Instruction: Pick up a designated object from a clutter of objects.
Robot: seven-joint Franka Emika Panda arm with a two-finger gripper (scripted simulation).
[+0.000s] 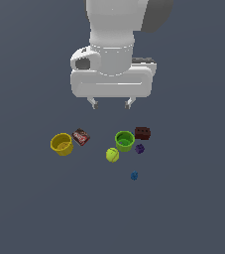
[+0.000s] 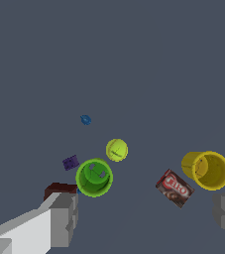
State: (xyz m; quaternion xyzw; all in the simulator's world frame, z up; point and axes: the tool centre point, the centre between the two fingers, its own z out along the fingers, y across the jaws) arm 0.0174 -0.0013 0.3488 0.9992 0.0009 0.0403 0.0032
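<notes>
The wrist view best shows print on the packet point(image 2: 174, 188); hand point(image 1: 111, 103) spread wide above ball point(image 1: 112, 155).

A flat, uniform slate-grey ground point(image 1: 193, 218) spreads behind everything in the exterior and wrist views alike.

Yellow-green ball point(image 1: 112, 155), green cup point(image 1: 125, 141), yellow cup point(image 1: 62, 144).

Flat, even simulator light falls across both views, dim overall against a uniform slate-blue ground point(image 1: 29, 208) where the objects cast no visible shadows. The white arm point(image 1: 111, 47) shows soft shading, brighter on its front face, without glare. Edges are crisp but coarse; lettering on the brown-red packet point(image 2: 174, 188) stays partly legible. No lens distortion or blur appears.
</notes>
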